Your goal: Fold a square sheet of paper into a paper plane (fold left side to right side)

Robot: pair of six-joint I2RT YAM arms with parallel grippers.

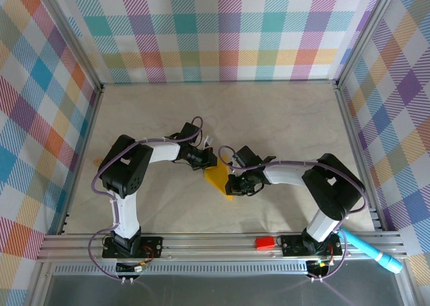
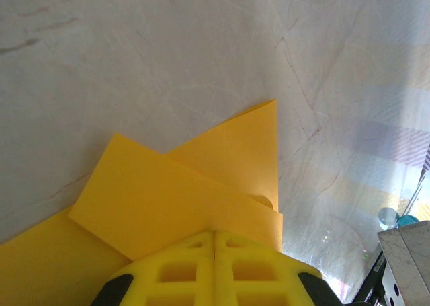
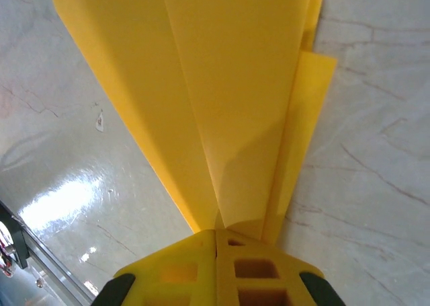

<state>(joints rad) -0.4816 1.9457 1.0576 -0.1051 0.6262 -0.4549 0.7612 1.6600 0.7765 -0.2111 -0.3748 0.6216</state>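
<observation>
The yellow-orange sheet of paper (image 1: 216, 177) lies mid-table, folded into layers with crease lines. My left gripper (image 1: 209, 163) meets its far left edge and my right gripper (image 1: 232, 185) meets its near right end. In the left wrist view a folded flap (image 2: 168, 198) rises off the sheet and runs into my shut left gripper (image 2: 215, 233). In the right wrist view the paper (image 3: 228, 104) narrows like a paper plane's point. That narrow end is pressed under my shut right gripper (image 3: 216, 232).
A small red block (image 1: 265, 242) sits on the front rail (image 1: 201, 242) between the arm bases. A light blue pen-like cylinder (image 1: 373, 251) lies at the near right corner. Plaid walls (image 1: 222, 30) close in the back and both sides.
</observation>
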